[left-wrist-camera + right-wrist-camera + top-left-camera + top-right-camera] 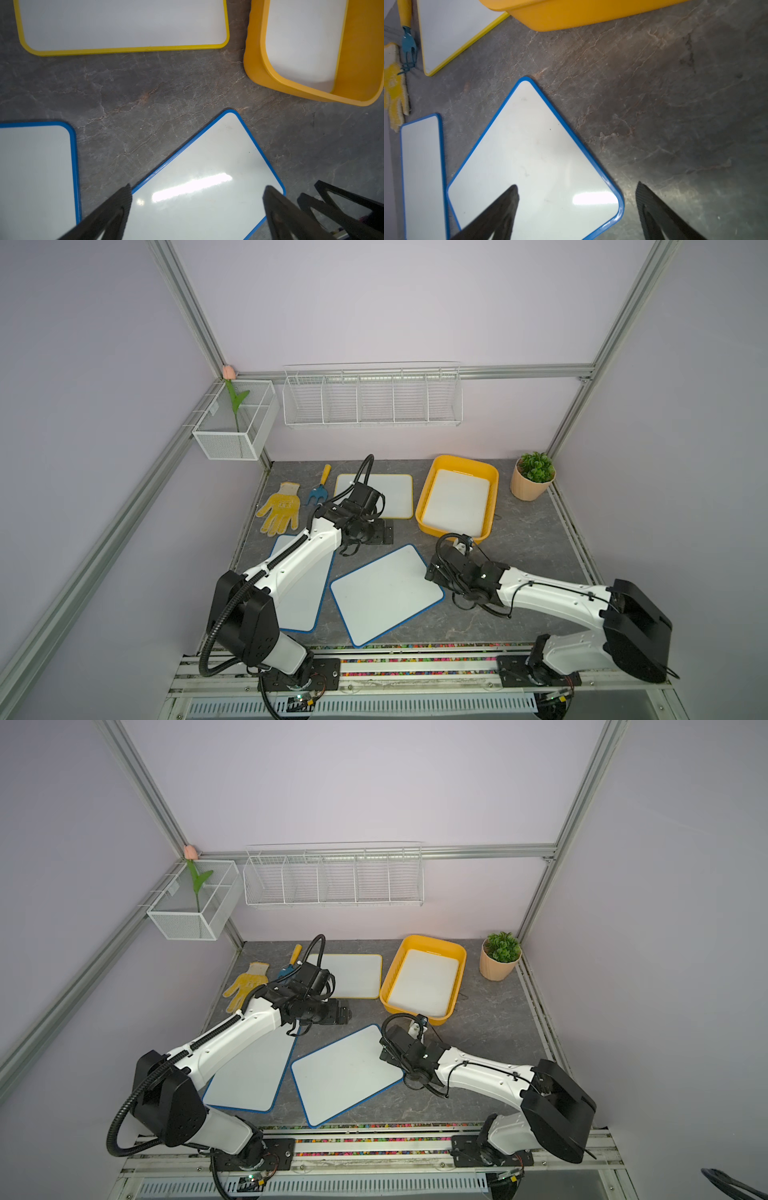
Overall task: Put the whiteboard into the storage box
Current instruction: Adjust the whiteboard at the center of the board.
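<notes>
Both claws are standing spread wide and are gripping nothing. The storage box (428, 493) is sitting at the far right of the table (519, 539), and one whiteboard (457, 502) is already lying flat inside it. The centre blue-rimmed whiteboard (386, 593) is lying flat between the two arms, its long axis running from the near left toward the far right, roughly toward the box. The right gripper (576, 186) is hanging over its right corner, one finger above the white face and the other above bare table, so I am judging this arm to be the nearer one. The left gripper (197, 186) is hovering near the far long edge of the same board.
</notes>
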{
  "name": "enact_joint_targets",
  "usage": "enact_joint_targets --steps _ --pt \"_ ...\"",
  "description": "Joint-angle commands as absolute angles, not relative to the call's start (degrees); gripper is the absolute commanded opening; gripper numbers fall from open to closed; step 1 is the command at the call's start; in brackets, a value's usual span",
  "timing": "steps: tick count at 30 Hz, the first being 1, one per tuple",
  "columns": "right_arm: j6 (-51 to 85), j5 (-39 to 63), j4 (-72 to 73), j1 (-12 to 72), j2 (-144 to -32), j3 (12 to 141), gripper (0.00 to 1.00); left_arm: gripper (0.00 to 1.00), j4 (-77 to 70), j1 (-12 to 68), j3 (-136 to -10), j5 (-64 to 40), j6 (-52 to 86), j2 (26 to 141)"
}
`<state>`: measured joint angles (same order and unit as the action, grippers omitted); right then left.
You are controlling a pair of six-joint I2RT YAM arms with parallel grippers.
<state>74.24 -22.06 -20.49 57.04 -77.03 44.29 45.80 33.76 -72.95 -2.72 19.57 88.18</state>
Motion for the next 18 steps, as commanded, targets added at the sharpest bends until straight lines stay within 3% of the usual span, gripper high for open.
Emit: enact_joint_targets --steps 1,10,18 --pt "86.4 -23.9 -24.6 60.0 -74.6 44.1 0.9 1.0 51.0 33.6 -73.8 -2.7 10.4 92.4" --pt "102.8 -26.5 -25.4 68.9 -75.2 43.2 0.9 0.97 46.2 34.3 -69.4 -1.8 9.0 98.0" --pt "107.5 -24.0 -21.8 71.2 -81.4 43.1 0.9 0.98 44.7 34.4 -68.8 -3.4 7.2 103.0"
